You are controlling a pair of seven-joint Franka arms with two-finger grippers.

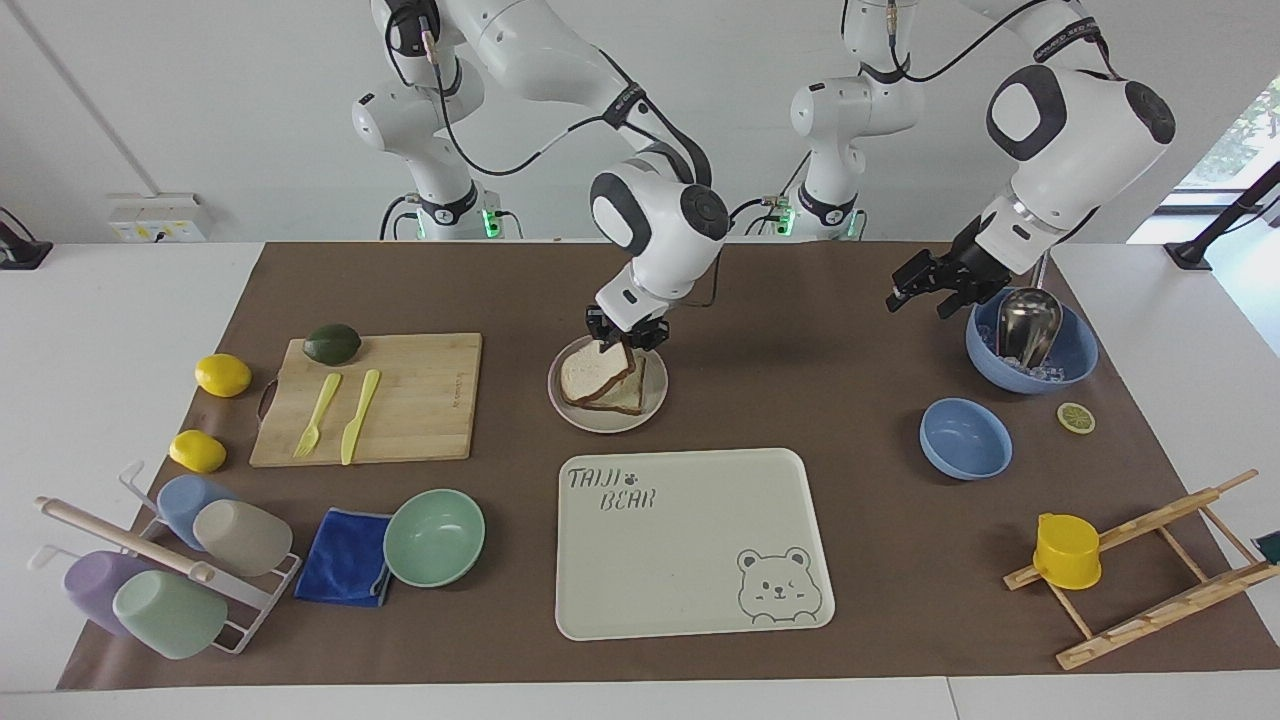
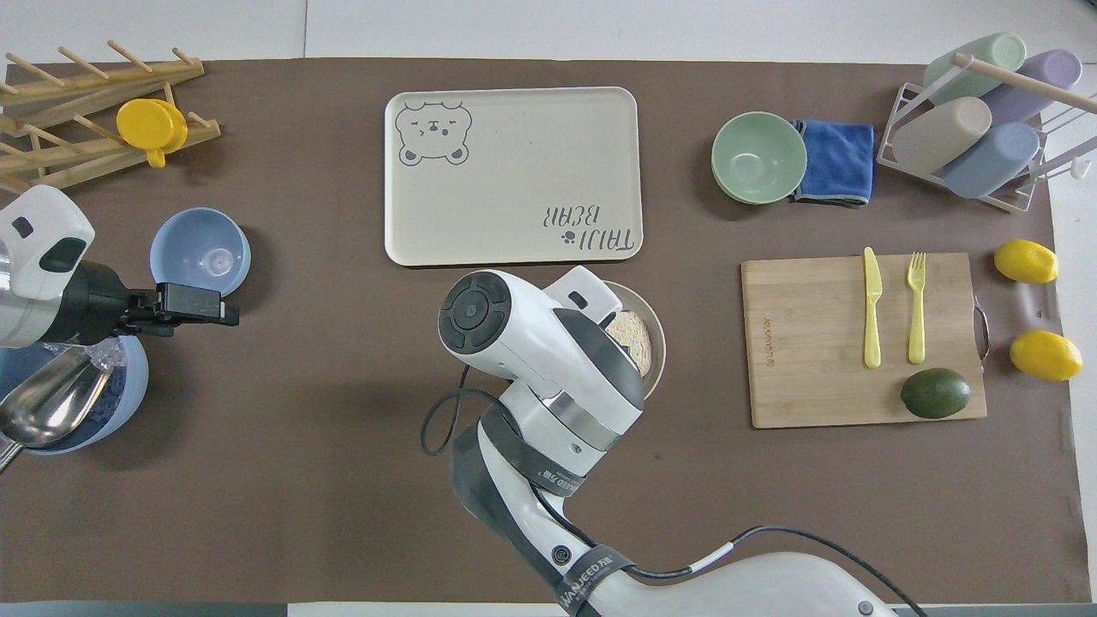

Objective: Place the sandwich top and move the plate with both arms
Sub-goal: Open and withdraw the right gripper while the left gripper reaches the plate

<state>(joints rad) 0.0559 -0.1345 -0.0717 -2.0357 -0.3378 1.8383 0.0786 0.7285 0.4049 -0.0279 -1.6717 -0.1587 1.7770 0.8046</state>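
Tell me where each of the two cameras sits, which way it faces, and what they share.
Facing view: high across the table, facing the robots; both arms partly cut off at the top, right gripper at the sandwich top, left gripper beside the ice bowl.
Overhead view: above the robots' end, looking steeply down; both forearms show.
Shared: plate, tray, cutting board, half a turn apart.
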